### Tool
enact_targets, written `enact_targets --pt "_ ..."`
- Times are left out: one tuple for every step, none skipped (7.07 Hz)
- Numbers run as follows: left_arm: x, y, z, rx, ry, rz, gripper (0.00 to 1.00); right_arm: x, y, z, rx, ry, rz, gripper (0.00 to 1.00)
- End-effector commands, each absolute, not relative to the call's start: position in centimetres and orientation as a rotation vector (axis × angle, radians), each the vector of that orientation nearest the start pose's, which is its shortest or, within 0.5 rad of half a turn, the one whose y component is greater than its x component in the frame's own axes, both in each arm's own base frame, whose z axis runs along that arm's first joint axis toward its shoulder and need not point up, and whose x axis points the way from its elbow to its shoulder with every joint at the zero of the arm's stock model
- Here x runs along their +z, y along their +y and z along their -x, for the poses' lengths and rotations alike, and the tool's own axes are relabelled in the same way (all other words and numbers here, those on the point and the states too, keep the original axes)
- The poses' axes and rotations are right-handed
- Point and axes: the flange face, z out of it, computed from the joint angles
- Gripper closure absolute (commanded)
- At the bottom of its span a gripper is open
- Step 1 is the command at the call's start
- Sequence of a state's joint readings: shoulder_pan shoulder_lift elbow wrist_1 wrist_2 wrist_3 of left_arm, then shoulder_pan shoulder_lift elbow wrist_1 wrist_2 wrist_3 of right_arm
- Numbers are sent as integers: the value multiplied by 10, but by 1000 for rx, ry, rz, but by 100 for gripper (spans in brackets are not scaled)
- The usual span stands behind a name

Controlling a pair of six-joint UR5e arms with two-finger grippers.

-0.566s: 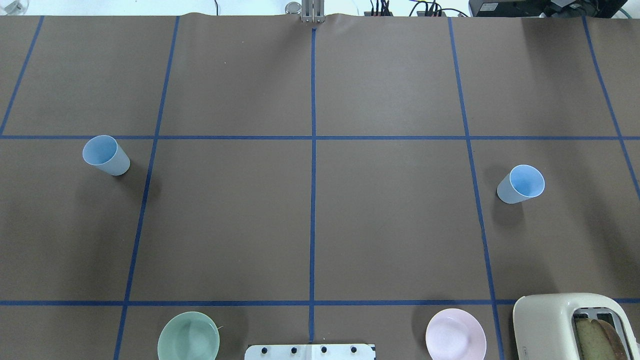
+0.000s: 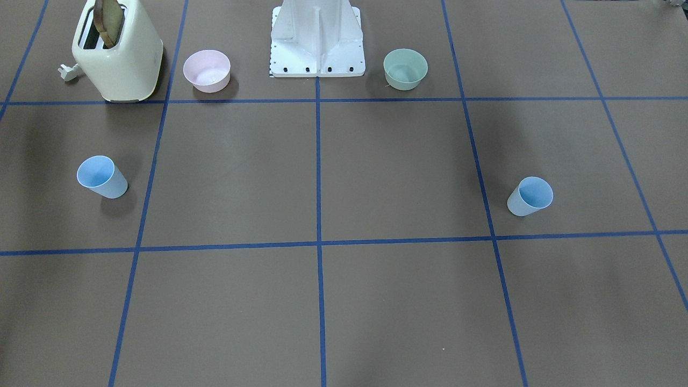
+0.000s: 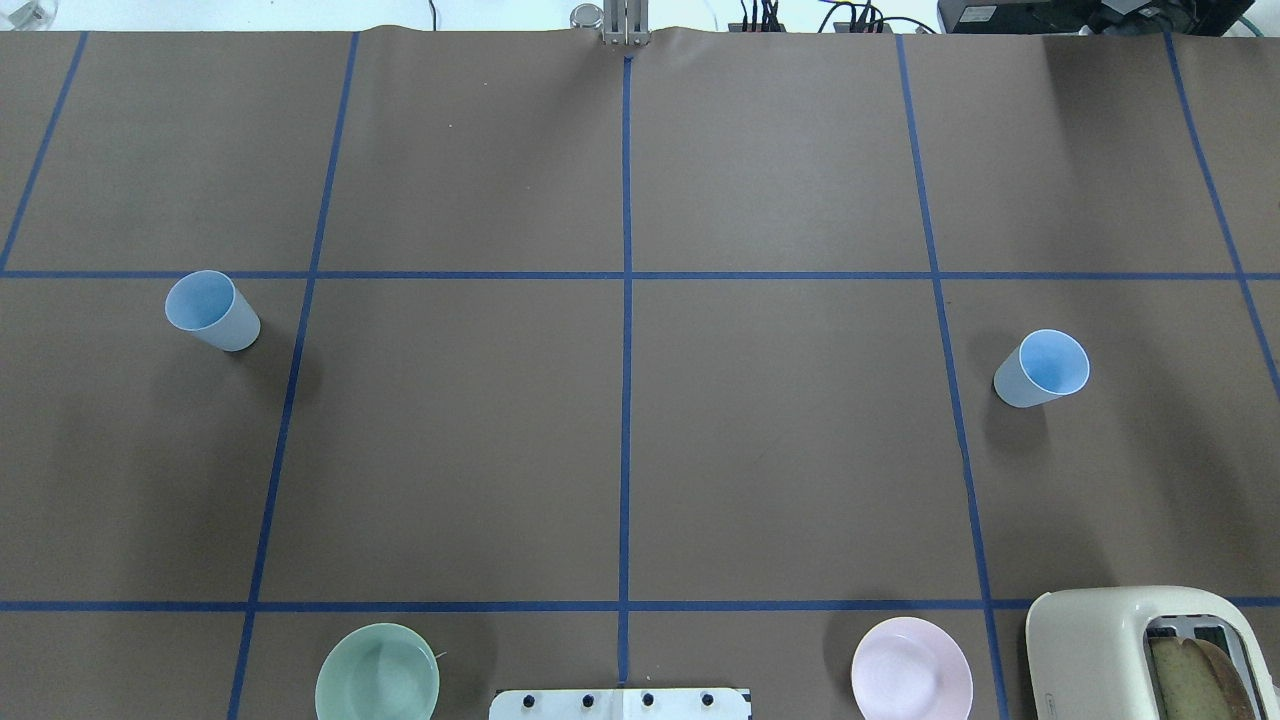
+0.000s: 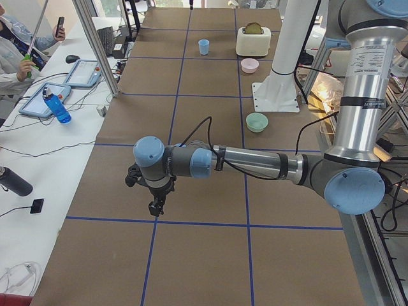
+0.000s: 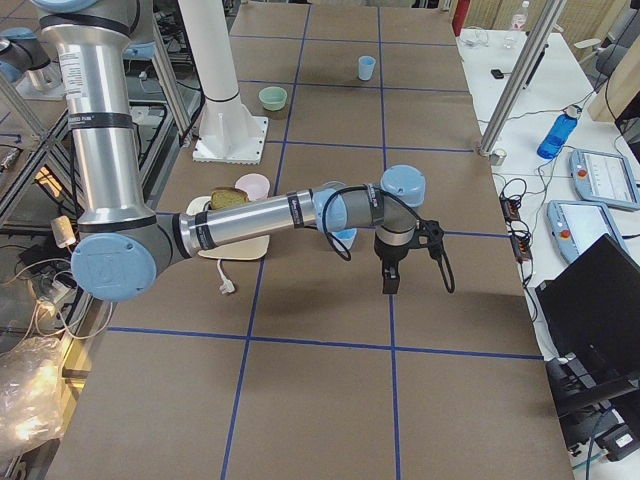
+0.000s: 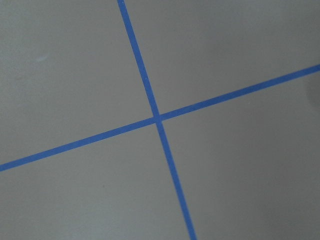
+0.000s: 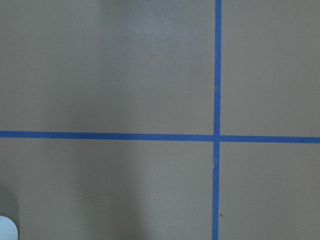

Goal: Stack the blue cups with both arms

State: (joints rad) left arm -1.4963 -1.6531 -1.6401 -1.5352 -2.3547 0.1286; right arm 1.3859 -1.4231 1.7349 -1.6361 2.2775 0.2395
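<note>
Two pale blue cups stand upright and far apart on the brown table. One cup (image 3: pixel 212 311) is on the left side, also in the front view (image 2: pixel 530 196). The other cup (image 3: pixel 1042 368) is on the right side, also in the front view (image 2: pixel 102 177). My left gripper (image 4: pixel 155 205) shows only in the exterior left view, pointing down above the table. My right gripper (image 5: pixel 390 278) shows only in the exterior right view, pointing down near the right cup (image 5: pixel 346 238). I cannot tell whether either is open or shut. The left wrist view shows only tape lines; the right one also shows the edge of a cup.
A cream toaster (image 3: pixel 1130 650) with bread stands at the near right corner, with a pink bowl (image 3: pixel 911 668) beside it. A mint-green bowl (image 3: pixel 377 672) sits at the near left. The white base stand (image 2: pixel 317 37) is between the bowls. Blue tape lines grid the table.
</note>
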Motion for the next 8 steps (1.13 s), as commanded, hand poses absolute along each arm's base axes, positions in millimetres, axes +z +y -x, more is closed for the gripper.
enact_targets --pt "551 -537 -51 171 816 -135 1 467 -570 78 -101 -760 -121 0" --pt "540 -535 -88 141 847 -139 1 456 -562 92 -128 -777 -125 0" --pt "532 -531 -122 122 873 -121 2 455 -552 106 -155 -802 -113 0" --pt "524 -529 -140 99 887 -103 2 461 -540 120 -189 -833 -120 0" --pt "515 -533 -154 90 896 -91 2 489 -518 125 -214 -846 -141 0" --pt "511 -532 -161 81 901 -82 2 486 -509 143 -155 -882 -140 0" --pt "510 -530 -169 79 907 -76 3 495 -492 165 -152 -899 -135 0" --pt "504 -532 -180 74 910 -66 8 506 -483 166 -164 -906 -144 0"
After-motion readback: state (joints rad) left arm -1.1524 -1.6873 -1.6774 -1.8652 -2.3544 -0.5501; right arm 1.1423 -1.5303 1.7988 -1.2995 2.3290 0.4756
